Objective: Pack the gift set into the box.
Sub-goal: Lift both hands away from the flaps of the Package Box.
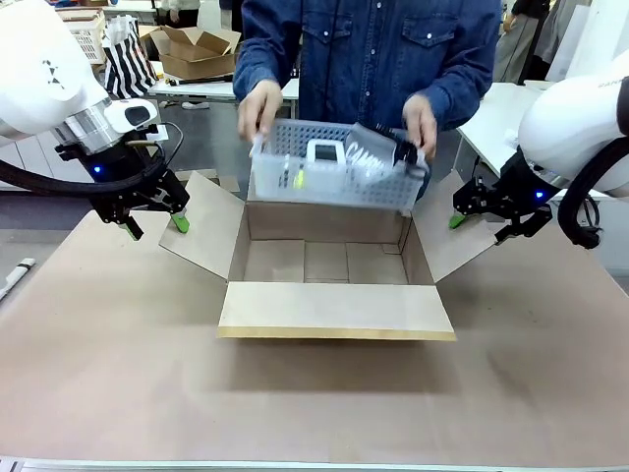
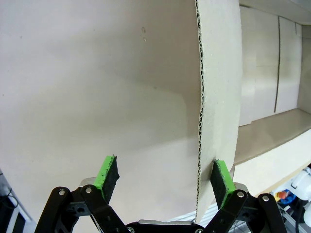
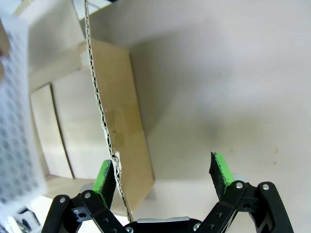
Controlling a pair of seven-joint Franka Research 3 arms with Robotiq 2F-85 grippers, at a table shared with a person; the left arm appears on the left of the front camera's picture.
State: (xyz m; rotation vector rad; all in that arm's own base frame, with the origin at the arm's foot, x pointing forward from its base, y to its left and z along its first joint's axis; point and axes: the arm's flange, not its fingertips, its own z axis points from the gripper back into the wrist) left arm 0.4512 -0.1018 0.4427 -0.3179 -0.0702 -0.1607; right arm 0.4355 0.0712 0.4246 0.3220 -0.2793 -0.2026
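Two grippers with fingers spread, left gripper around the edge of the box's left flap, right gripper around the right flap's edge, neither pinching, gift set held in a person's hands just above the open box.

In the front view the basket held by the person covers the far rim of the box, and the lettering on its grey pouch is too small to read. In the right wrist view that basket is a blur, cut off by the left edge
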